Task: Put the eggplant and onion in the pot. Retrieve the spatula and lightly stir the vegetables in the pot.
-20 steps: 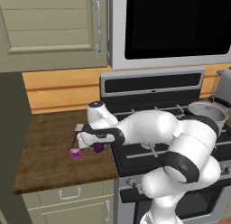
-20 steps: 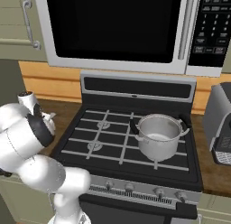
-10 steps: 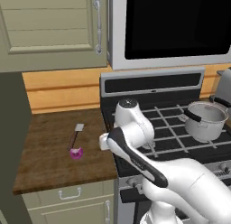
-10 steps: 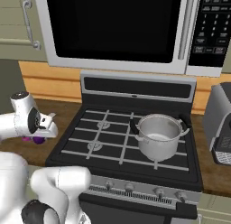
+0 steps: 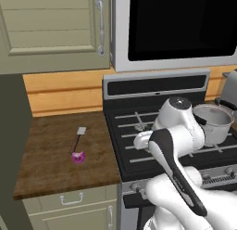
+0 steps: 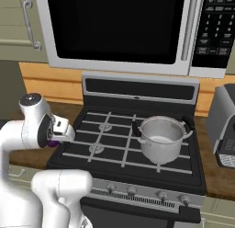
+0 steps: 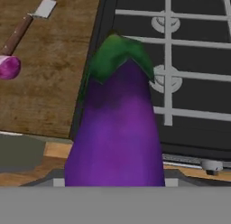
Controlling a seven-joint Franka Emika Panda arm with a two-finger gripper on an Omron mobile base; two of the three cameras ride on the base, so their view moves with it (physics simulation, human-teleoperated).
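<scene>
A glossy purple eggplant (image 7: 117, 128) with a green cap stands close in the hand view, and my gripper (image 6: 56, 140) is shut on it; the eggplant hides the fingertips. It hangs over the seam between the wooden counter (image 5: 51, 169) and the stove's left edge. The magenta onion (image 5: 78, 157) lies on the counter, also seen as the onion (image 7: 9, 67) at the hand view's left edge. Just behind it is the spatula (image 5: 77, 138), with a brown handle and grey blade. The steel pot (image 6: 160, 137) stands on the stove's front right burner, well to the right of the gripper.
The black stove (image 6: 105, 151) has grey grates and front knobs. A microwave (image 6: 124, 29) hangs above it, close over the back burners. A coffee machine stands right of the stove. The counter ends at a dark gap (image 5: 11, 145) on the left.
The arm has swung up and right, from low over the counter by the onion to the stove's left edge, carrying the eggplant. Onion, spatula and pot have stayed in place.
</scene>
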